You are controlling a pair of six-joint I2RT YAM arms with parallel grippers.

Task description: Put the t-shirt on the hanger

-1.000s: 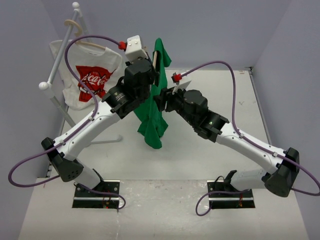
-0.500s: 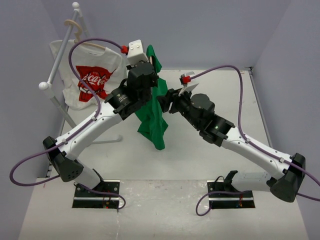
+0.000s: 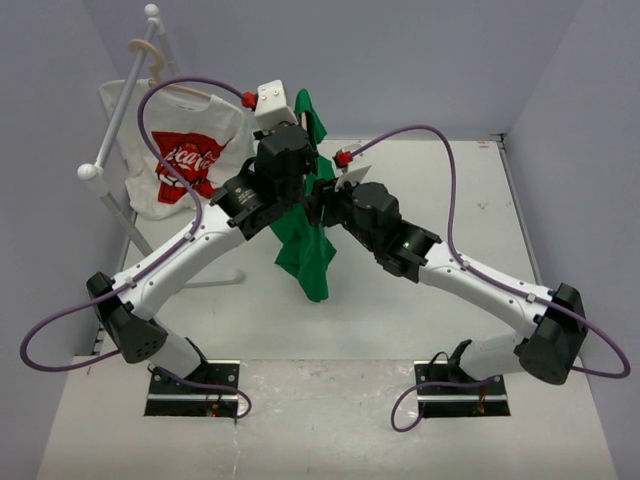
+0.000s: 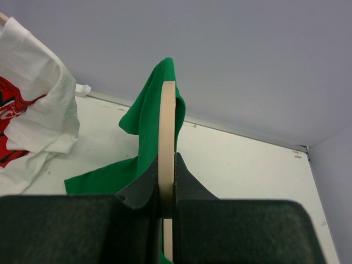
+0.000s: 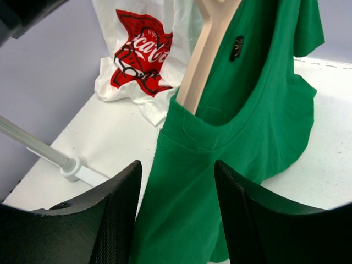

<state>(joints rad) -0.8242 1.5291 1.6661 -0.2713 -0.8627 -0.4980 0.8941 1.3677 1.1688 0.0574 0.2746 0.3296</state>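
My left gripper is shut on the flat edge of the pale beige hanger and holds it upright above the table. The green t-shirt hangs from it and shows in the top view below the left gripper. In the right wrist view one arm of the hanger goes into the neck opening of the t-shirt. My right gripper is open, its fingers on either side of the cloth just below the collar. In the top view it sits close against the shirt.
A white t-shirt with a red logo hangs on another beige hanger on a white rack at the back left. It also shows in the right wrist view, with the rack's foot on the table.
The left gripper turned the hanger and shirt slightly. The right arm drew back to the right, then moved left again, close to the shirt.
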